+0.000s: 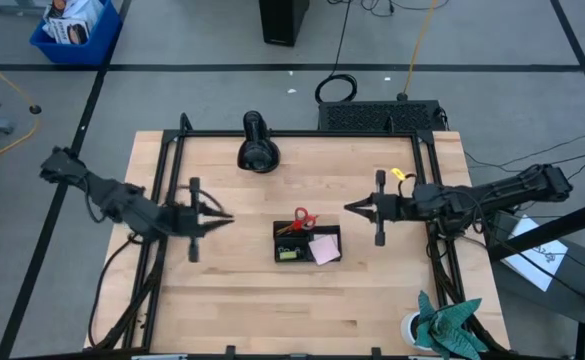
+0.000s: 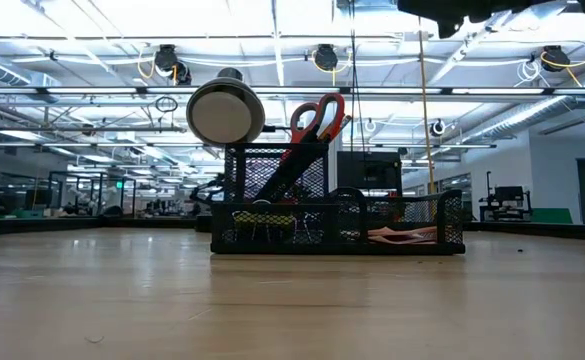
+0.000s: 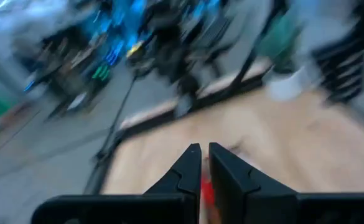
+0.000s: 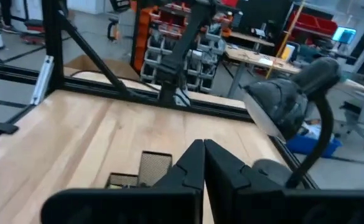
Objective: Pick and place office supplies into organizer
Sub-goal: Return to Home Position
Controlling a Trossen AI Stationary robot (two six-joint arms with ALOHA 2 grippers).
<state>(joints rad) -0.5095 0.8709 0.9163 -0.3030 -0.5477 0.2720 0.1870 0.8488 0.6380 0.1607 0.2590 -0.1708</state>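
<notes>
The wooden table point(image 1: 222, 300) carries only few things, and the two arms are held high over it from the left and the right, pointing toward each other. The left gripper point(image 1: 224, 218) is left of the middle and the right gripper point(image 1: 352, 208) is right of it. The right one has its fingers pressed together and the left one has its fingers slightly apart, with nothing between them (only the right wrist view shows the two dark tips meeting). I judge they are kept apart from the load so that nothing is knocked while the arms go to their rest pose.

Between them, a little nearer, stands the organizer point(image 1: 275, 245), squarely on the boards and touched by neither gripper. The red-handled scissors point(image 1: 300, 219) stand in its far, taller compartment with the handles up, leaning, because the deep cup keeps long things upright. The pink sticky-note pad point(image 1: 324, 249) lies flat in the near right compartment, and the small yellow-green piece point(image 1: 288, 254) is in the near left one. No supply is seen loose on the table, so the sorting seems finished
</notes>
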